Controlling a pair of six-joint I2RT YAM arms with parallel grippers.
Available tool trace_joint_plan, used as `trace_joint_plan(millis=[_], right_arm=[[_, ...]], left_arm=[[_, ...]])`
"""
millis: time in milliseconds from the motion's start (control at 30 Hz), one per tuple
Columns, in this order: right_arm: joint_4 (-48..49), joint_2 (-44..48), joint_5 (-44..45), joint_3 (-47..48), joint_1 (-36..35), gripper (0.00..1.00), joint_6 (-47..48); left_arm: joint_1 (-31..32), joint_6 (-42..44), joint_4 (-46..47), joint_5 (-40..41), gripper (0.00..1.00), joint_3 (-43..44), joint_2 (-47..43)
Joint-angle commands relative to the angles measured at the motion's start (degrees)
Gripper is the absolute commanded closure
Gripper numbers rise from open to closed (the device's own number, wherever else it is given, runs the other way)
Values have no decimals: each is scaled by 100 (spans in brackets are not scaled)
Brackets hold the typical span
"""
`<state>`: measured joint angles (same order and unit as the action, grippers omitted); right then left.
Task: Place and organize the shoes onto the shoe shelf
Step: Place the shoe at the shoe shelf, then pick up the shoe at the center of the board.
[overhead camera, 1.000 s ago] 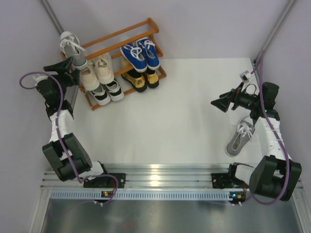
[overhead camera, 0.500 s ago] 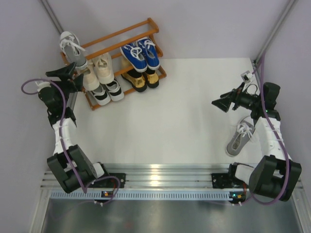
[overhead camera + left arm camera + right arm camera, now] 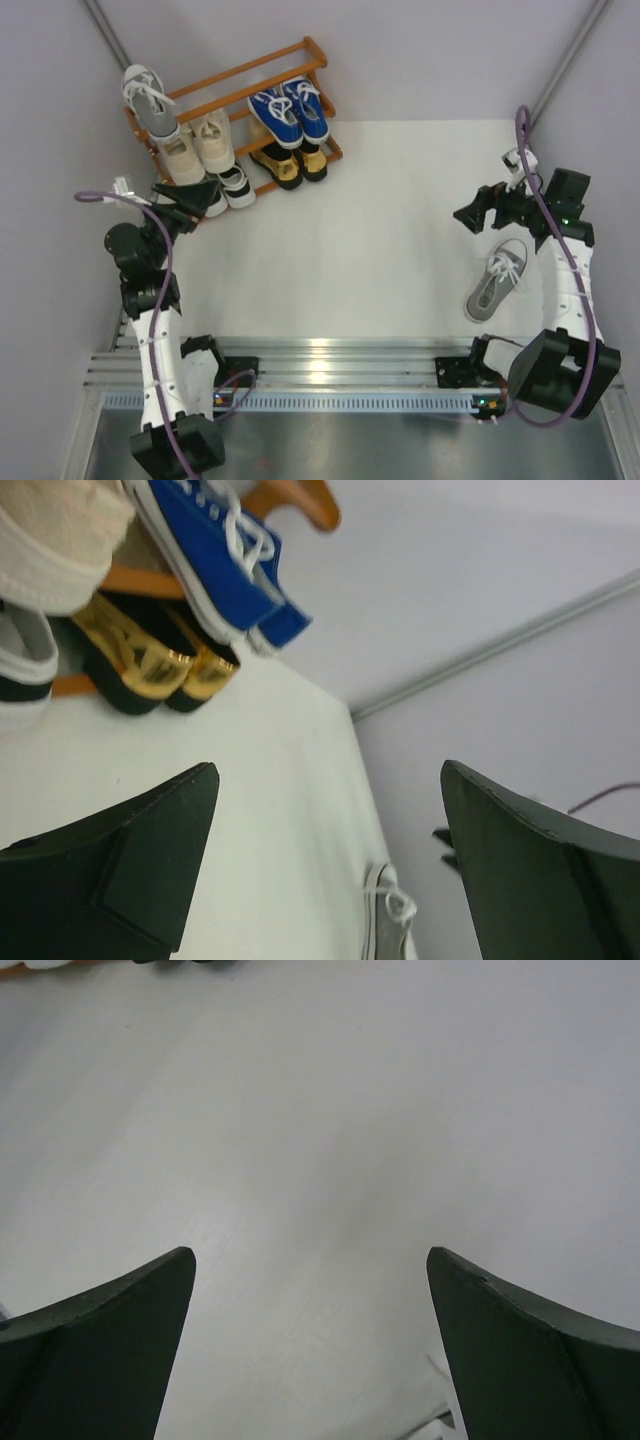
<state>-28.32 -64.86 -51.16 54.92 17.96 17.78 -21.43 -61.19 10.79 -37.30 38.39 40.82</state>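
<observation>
The left gripper (image 3: 200,195) gapes wide with nothing between its fingers. The black-and-white sneakers (image 3: 235,185) sit just past its tips on the shoe shelf (image 3: 300,55). Beyond them are the gold loafers (image 3: 150,665) and blue sneakers (image 3: 215,555), toes out from the shelf front. The right gripper (image 3: 468,215), equally wide and empty, faces bare table (image 3: 320,1110). A lone grey sneaker (image 3: 494,282) lies behind it beside the arm, slanted, laced end toward the far right.
</observation>
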Motion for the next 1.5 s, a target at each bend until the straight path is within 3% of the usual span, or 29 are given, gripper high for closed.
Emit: trace_joint_plan(millis=[0,167,233,367,567,867,967,1000,1100,1167,1267,1400,1467], right_arm=[[-929,-61,1098,466,496,1,587],[-1456,-325,2363,600,1367,1,419],[-1641,-387,2749,521,1404,0,576],[-1879,-457,3041,213,1412,1,1059],[-2644,-1432,2839,318,1412,1,1841],[-2057,-1723,3295,-59,1010,2,1264],[-1757,-1775,3674,-200,737,17,1017],[-1713,-1793,3709,-209,718,28,982],[-1651,-1662,3762,-227,718,51,920],[-1694,-1513,3701,-192,709,59,973],[-1791,-1311,3473,-104,718,84,1069],[-1967,-1117,2797,10,701,100,1245],[-2037,-1029,2349,45,648,100,1377]], left_arm=[[550,1072,-735,-330,2,-411,-179],[1184,1205,-771,-383,2,-1052,-706],[1457,1241,-771,-418,2,-1315,-899],[1677,1250,-762,-629,2,-1685,-1111],[1712,1381,-762,-823,2,-2081,-1348],[1783,1478,-771,-718,2,-2134,-1305],[1792,1469,-762,-752,2,-2134,-1278],[1792,1469,-762,-753,2,-2125,-1278],[1792,1417,-762,-814,2,-2117,-1217],[1792,1329,-719,-866,2,-2117,-1164],[1800,1250,-666,-1016,2,-2108,-988],[1870,1215,-666,-1157,2,-2064,-725],[2089,1145,-666,-939,2,-2046,-689]])
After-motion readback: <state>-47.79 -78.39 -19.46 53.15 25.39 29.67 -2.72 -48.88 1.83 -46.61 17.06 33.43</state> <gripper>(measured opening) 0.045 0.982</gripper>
